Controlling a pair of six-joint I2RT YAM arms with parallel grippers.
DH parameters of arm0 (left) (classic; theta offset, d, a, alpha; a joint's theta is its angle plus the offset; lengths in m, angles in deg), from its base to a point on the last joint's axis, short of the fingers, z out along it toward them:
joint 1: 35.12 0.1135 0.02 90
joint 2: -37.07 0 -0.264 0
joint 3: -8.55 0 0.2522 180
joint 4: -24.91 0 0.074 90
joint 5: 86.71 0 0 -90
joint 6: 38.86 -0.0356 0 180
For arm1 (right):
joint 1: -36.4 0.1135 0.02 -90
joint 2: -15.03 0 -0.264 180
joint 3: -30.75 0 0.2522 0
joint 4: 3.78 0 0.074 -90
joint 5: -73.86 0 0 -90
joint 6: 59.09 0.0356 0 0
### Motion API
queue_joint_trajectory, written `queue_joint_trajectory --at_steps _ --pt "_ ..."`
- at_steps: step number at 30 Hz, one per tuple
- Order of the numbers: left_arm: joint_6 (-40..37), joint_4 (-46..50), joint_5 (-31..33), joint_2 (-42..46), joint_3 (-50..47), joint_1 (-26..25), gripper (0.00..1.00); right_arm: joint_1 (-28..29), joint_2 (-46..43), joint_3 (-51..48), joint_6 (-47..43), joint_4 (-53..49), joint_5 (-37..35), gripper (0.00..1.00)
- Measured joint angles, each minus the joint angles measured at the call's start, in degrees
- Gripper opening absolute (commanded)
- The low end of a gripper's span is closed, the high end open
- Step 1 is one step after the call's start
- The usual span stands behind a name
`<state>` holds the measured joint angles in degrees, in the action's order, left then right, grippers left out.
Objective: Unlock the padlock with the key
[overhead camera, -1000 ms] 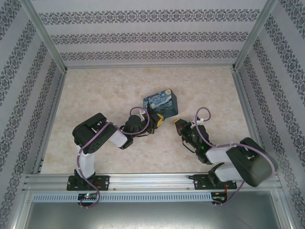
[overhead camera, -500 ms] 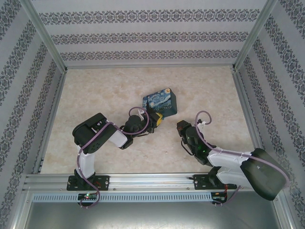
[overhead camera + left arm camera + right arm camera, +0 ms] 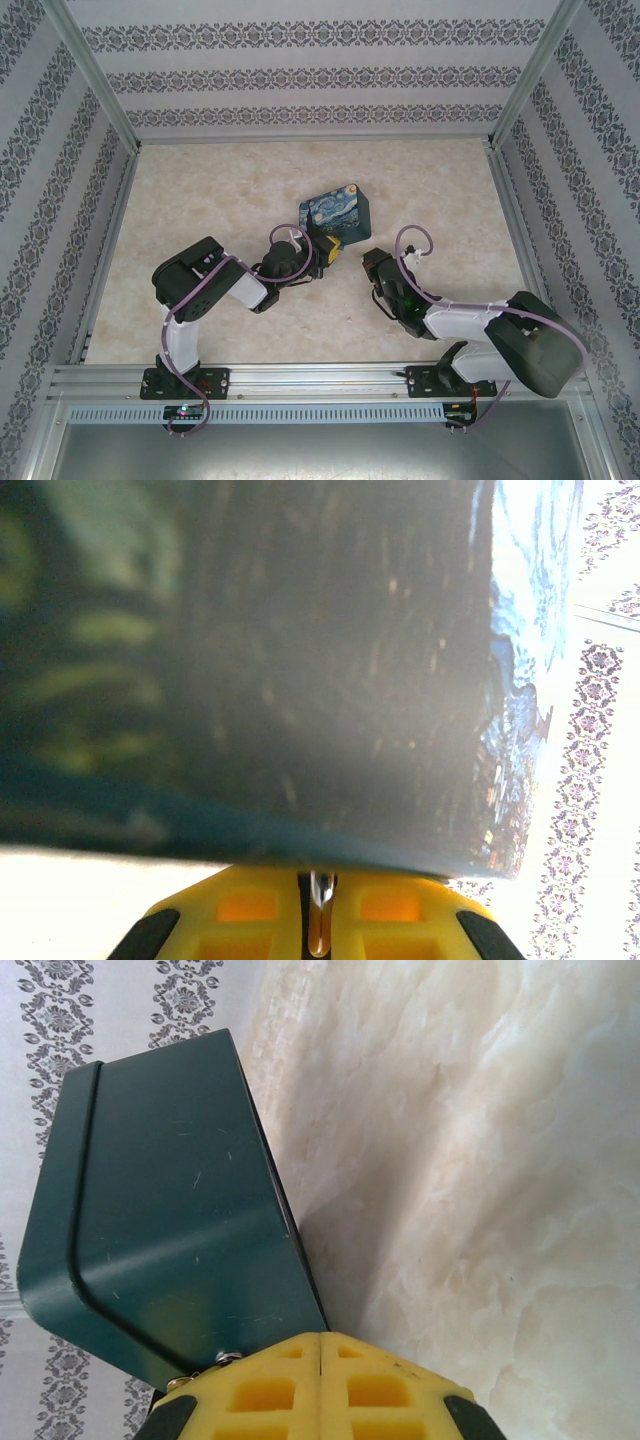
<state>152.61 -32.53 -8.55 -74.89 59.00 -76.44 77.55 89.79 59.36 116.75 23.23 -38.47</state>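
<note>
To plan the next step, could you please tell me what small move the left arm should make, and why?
Probably ease the left gripper back slightly from the painted box. It pinches a thin metal sliver, perhaps the key, right at the box wall, and the left wrist view is too close to make out any keyhole.

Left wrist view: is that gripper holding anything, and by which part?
The left gripper is shut on a thin shiny metal strip, pinched edge-on between its yellow fingers. What it is, and which part is gripped, cannot be told.
</note>
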Motion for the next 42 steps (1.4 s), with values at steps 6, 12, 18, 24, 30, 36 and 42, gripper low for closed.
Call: queue_joint_trajectory --at_steps 6,12,18,24,30,36,42 --pt "0.1 0.0 0.2 0.0 0.0 -0.1 0.00 0.0 1.9 1.9 0.0 1.5 0.0 0.00" --pt "0.2 0.0 0.2 0.0 0.0 -0.3 0.00 0.0 4.1 3.4 0.7 3.1 0.0 0.00" --pt "0.2 0.0 0.2 0.0 0.0 -0.3 0.00 0.0 6.7 3.4 1.4 4.4 0.0 0.00" --pt "0.2 0.0 0.2 0.0 0.0 -0.3 0.00 0.0 8.3 5.0 1.5 5.4 0.1 0.00" --pt "0.2 0.0 0.2 0.0 0.0 -0.3 0.00 0.0 8.5 6.3 1.5 6.3 0.1 0.00" --pt "0.2 0.0 0.2 0.0 0.0 -0.3 0.00 0.0 9.7 6.4 1.6 6.4 0.1 0.00" --pt "0.2 0.0 0.2 0.0 0.0 -0.3 0.00 0.0 9.8 6.1 2.6 7.1 -0.2 0.00"
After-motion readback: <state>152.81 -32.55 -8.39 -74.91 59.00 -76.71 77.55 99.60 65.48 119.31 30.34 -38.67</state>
